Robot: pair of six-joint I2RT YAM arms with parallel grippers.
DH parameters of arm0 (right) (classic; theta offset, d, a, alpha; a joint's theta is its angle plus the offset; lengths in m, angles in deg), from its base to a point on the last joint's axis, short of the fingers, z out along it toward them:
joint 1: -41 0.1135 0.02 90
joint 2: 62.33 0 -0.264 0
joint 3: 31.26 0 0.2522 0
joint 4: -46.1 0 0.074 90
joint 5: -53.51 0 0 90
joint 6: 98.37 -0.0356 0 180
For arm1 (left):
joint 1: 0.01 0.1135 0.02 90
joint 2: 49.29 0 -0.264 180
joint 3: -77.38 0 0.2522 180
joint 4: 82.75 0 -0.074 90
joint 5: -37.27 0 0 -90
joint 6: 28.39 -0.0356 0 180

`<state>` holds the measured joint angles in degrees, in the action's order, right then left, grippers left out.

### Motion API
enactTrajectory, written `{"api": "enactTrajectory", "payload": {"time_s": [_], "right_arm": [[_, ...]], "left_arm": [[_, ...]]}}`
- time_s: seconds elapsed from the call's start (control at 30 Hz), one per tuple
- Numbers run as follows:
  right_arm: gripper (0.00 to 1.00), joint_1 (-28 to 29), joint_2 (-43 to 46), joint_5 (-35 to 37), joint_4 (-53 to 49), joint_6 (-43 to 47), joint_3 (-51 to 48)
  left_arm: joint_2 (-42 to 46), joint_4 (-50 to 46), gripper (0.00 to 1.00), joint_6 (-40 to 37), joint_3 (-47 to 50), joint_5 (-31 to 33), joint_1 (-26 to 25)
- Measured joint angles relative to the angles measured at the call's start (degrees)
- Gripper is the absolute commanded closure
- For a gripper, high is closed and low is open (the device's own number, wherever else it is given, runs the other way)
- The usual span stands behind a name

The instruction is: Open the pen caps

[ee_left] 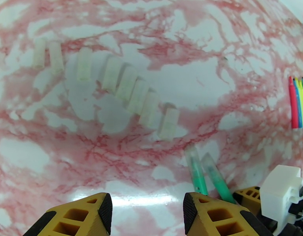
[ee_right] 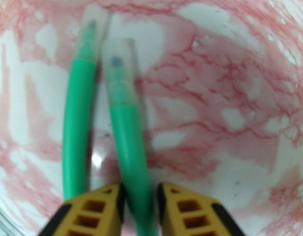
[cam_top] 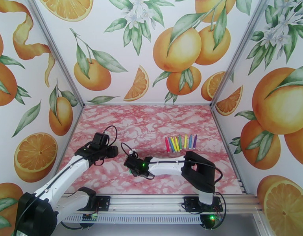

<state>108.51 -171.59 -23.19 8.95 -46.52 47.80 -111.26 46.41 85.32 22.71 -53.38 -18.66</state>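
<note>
Two green pens (ee_right: pixel 76 126) lie side by side on the pink marbled table, each with a clear cap (ee_right: pixel 90 30) on its far end. My right gripper (ee_right: pixel 139 193) is shut on the right-hand green pen (ee_right: pixel 130 146), one yellow finger pressed against each side of its barrel. It sits low at mid-table (cam_top: pixel 132 165). My left gripper (ee_left: pixel 145 211) hovers open just left of the two green pens (ee_left: pixel 206 176), nothing between its fingers. Several loose translucent pen caps (ee_left: pixel 130 89) lie in a curved row on the table. Several more coloured pens (cam_top: pixel 181 143) lie in a row at the back right.
The right arm's white and black wrist (ee_left: pixel 283 189) sits close to the left gripper's right finger (ee_left: pixel 198 211). Orange-printed walls (cam_top: pixel 41 115) close in the left, back and right sides. A metal rail (cam_top: pixel 151 201) runs along the near edge.
</note>
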Motion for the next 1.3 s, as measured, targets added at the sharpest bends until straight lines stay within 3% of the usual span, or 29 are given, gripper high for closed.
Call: {"api": "enactTrajectory", "payload": {"time_s": [0.53,1.3], "right_arm": [[0.84,0.02,1.29,1.33,2.49,0.0,-2.19],[0.91,-6.47,21.18,-1.57,15.96,1.05,-21.33]], "left_arm": [[-1.51,1.66,0.47,0.28,0.0,-2.56,0.0],[-7.93,15.13,0.46,5.81,0.0,-20.57,-0.35]]}}
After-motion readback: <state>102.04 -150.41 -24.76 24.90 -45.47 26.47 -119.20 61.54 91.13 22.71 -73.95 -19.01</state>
